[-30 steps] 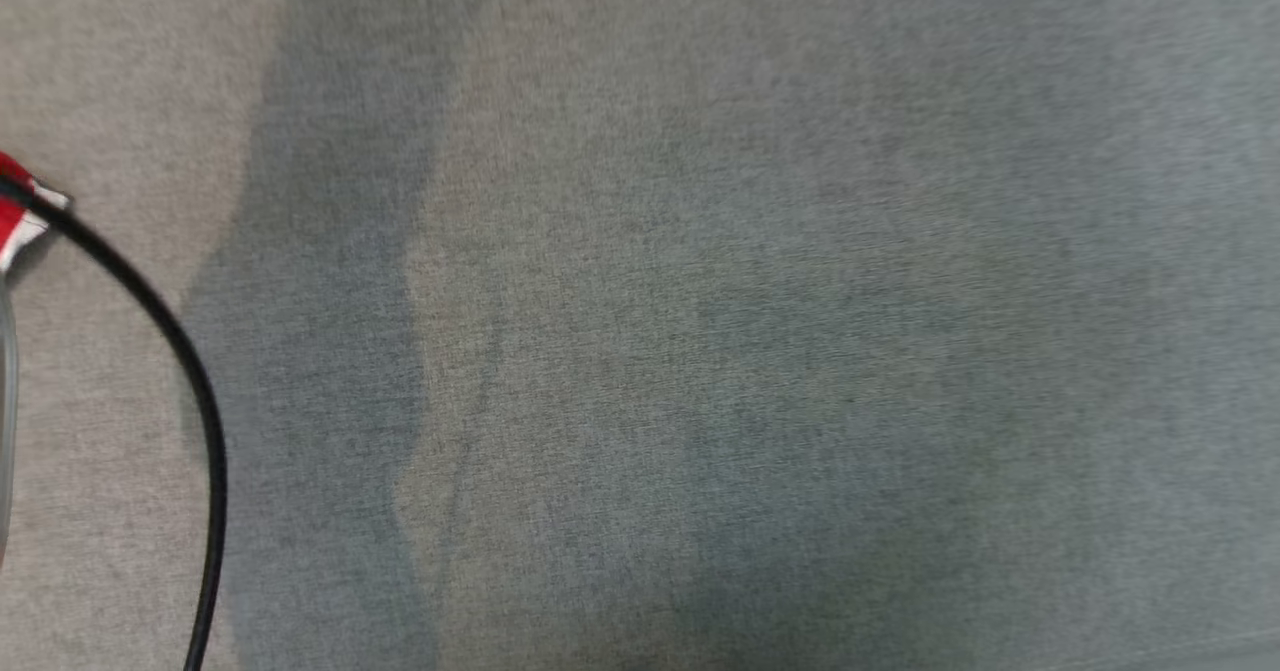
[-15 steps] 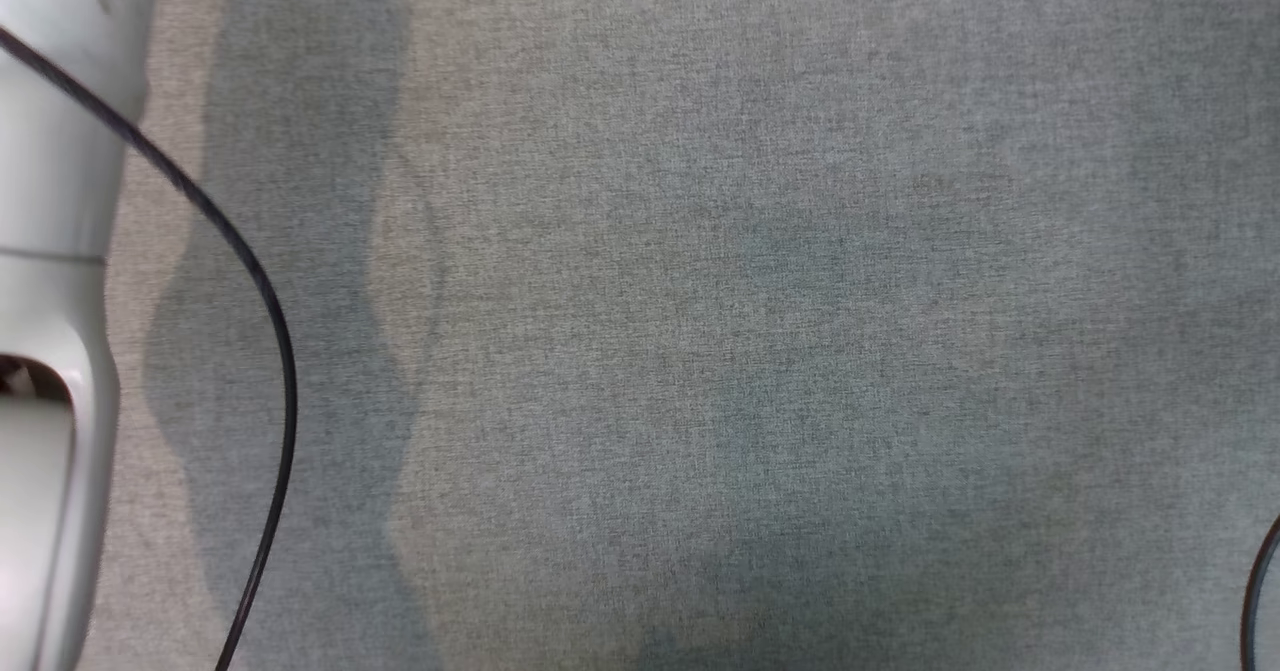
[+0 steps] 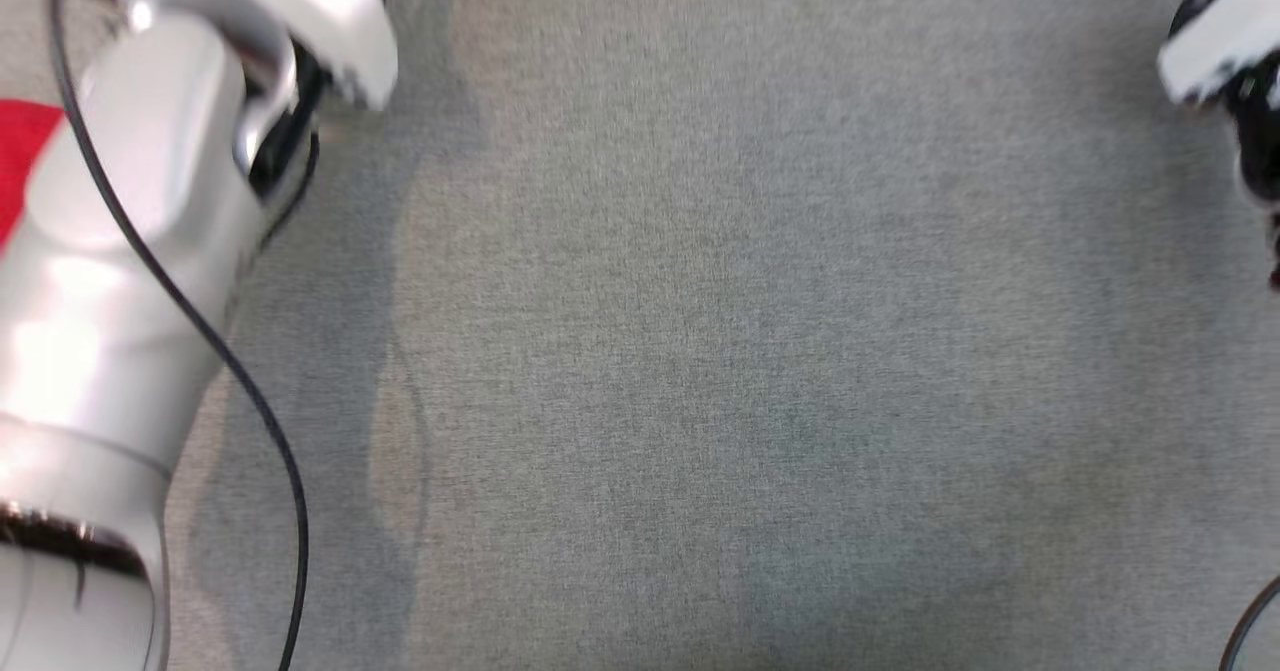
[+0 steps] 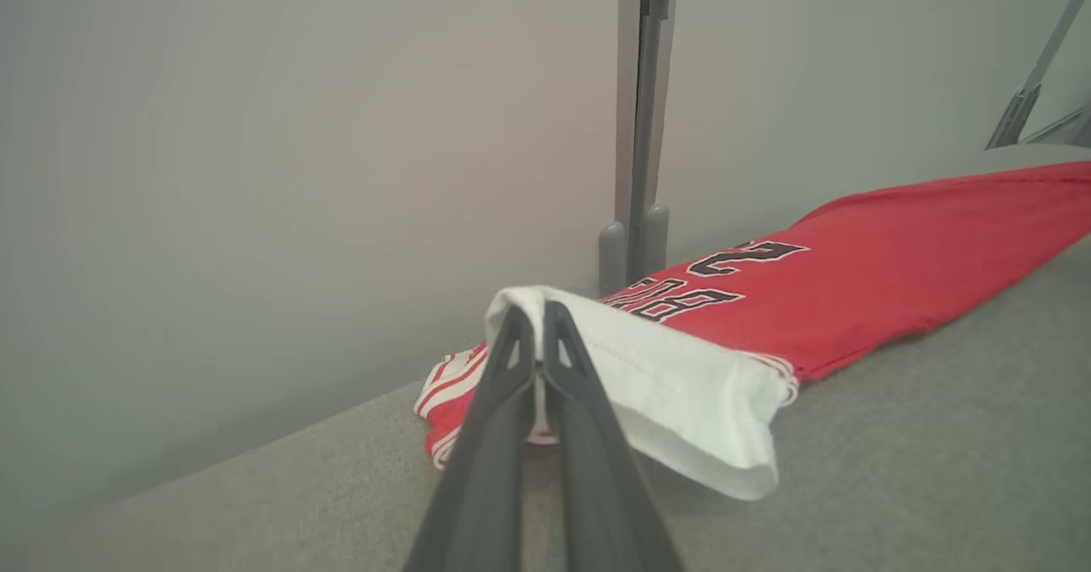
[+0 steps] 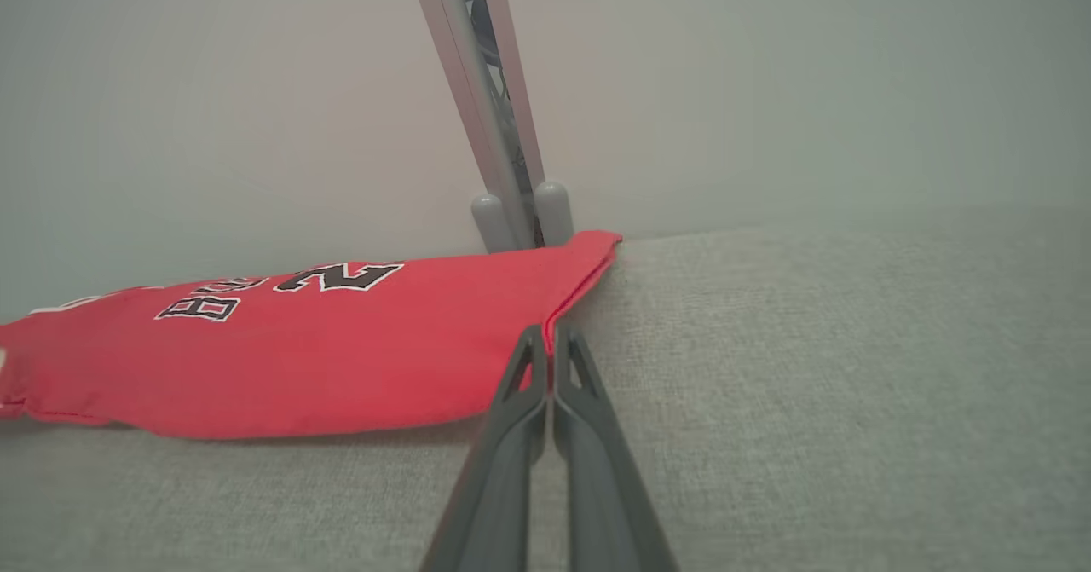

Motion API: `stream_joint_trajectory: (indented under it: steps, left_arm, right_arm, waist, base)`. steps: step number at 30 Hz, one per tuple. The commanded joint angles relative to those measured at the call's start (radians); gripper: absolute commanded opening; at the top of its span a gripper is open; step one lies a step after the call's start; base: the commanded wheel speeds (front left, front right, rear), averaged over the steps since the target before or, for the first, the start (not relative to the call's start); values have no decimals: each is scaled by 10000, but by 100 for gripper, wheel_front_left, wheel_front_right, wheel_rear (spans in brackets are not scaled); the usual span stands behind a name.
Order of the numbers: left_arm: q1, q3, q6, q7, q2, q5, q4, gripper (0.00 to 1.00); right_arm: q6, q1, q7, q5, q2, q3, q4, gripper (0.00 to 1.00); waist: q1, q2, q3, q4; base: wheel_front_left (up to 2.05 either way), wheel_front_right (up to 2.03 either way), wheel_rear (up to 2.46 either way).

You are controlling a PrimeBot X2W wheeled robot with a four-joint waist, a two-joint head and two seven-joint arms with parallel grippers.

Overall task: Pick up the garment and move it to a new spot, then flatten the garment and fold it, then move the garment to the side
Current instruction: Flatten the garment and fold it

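One red garment [image 4: 852, 291] lies stretched along the back of the grey desk [image 5: 810, 401], against the wall by a single post [image 4: 639, 129]. Its long axis runs pincer to pincer. The left pincer [image 4: 537, 316] is pinched shut on the white band at one end, the right pincer [image 5: 550, 338] shut on the red hem at the other. Two pincers, equally near; the next move likely needs both together.

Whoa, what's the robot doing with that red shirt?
The robot has the red jersey by both ends. Its left claw is pinched shut on the white-trimmed edge, and its right claw is pinched on the red edge at the other end. The jersey lies stretched along the grey padded surface, close to the wall.
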Motion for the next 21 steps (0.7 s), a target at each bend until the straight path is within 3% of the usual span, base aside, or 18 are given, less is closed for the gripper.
stream_joint_trajectory:
  steps: [1,7,21]
  left_arm:
    - [313,-126,-48,-2,157,48,11,0]
    - [1872,-1375,-64,421,609,96,-356,0]
    - [4300,-3676,-62,1967,2480,-1541,-2888,0]
  right_arm:
    - [-4,299,3,140,-48,106,100,0]
    - [-5,1378,-32,821,-108,577,461,0]
    - [-5,3062,-399,1886,-411,1584,695,0]
  waist:
    - [0,0,-564,31]
    - [0,0,-1528,41]
    - [0,0,-3167,39]
  base:
    - [0,0,0]
    - [0,0,0]
    - [0,0,0]
